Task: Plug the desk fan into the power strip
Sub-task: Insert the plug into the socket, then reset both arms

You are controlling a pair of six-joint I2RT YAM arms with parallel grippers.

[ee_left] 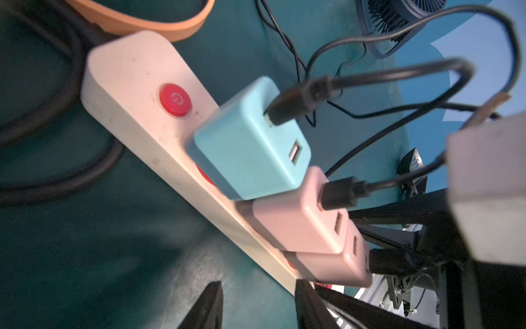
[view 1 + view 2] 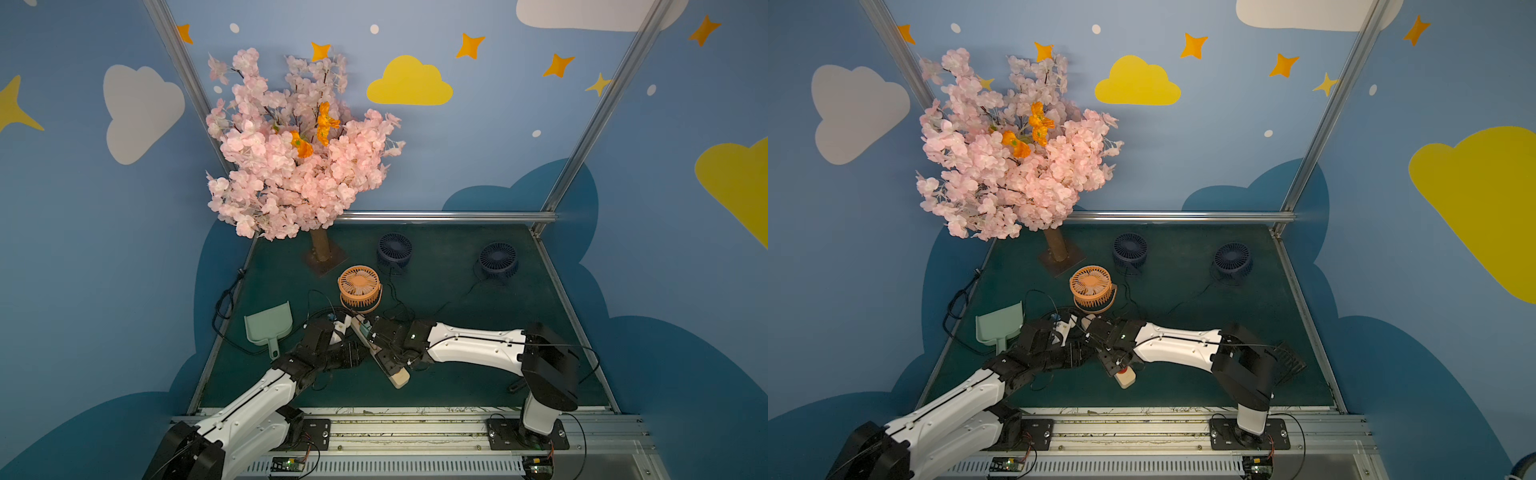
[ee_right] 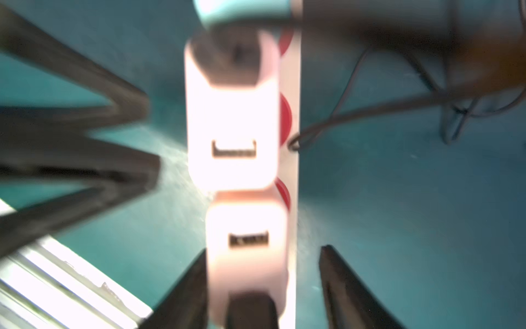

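The cream power strip (image 2: 399, 376) lies slantwise on the green mat in front of the orange desk fan (image 2: 359, 289), and both arms meet over it. On the strip (image 1: 136, 94) I see a red button (image 1: 175, 99), then a blue adapter (image 1: 247, 142) and two pink adapters (image 1: 299, 213) in its sockets, each with a black cable. My left gripper (image 1: 259, 287) is open, one fingertip (image 1: 306, 290) against the strip's side and nothing between its jaws. My right gripper (image 3: 264, 250) is open astride the nearest pink adapter (image 3: 244, 256); one finger lies along it and the other stands apart.
Two navy fans (image 2: 395, 247) (image 2: 498, 257) stand at the back, their thin black cables trailing across the mat. A pink blossom tree (image 2: 299, 145) fills the back left. A mint dustpan (image 2: 268, 326) lies left of the arms. A black grid piece (image 2: 1287, 361) lies at the right.
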